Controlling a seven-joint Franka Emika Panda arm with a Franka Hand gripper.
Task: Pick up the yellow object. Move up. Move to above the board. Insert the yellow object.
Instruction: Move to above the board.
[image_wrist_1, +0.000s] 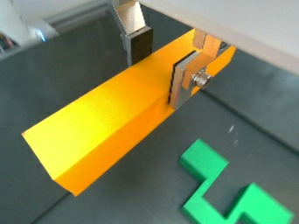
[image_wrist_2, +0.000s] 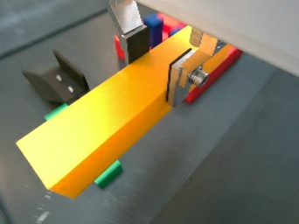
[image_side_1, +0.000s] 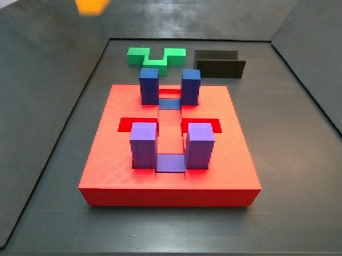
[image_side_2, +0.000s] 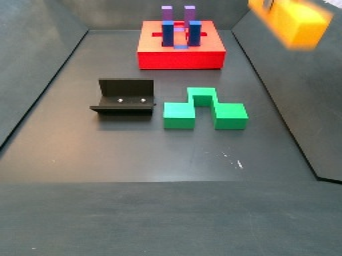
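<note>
My gripper (image_wrist_1: 162, 66) is shut on the yellow object (image_wrist_1: 105, 118), a long yellow-orange bar, with a pad on each long side near one end; both wrist views show this (image_wrist_2: 158, 63). The bar (image_wrist_2: 100, 127) hangs high above the floor. In the side views only a bit of it shows at the frame's upper edge (image_side_1: 91, 5) (image_side_2: 297, 20), off to the side of the board. The board (image_side_1: 167, 150) is a red slab with upright blue and purple blocks; it also shows in a side view (image_side_2: 182, 50) and partly behind the fingers (image_wrist_2: 216, 70).
A green notched block (image_side_2: 203, 110) lies on the dark floor, also seen under the bar (image_wrist_1: 228, 188). The fixture (image_side_2: 124, 100) stands beside it (image_wrist_2: 56, 77) (image_side_1: 221, 64). Grey walls ring the floor.
</note>
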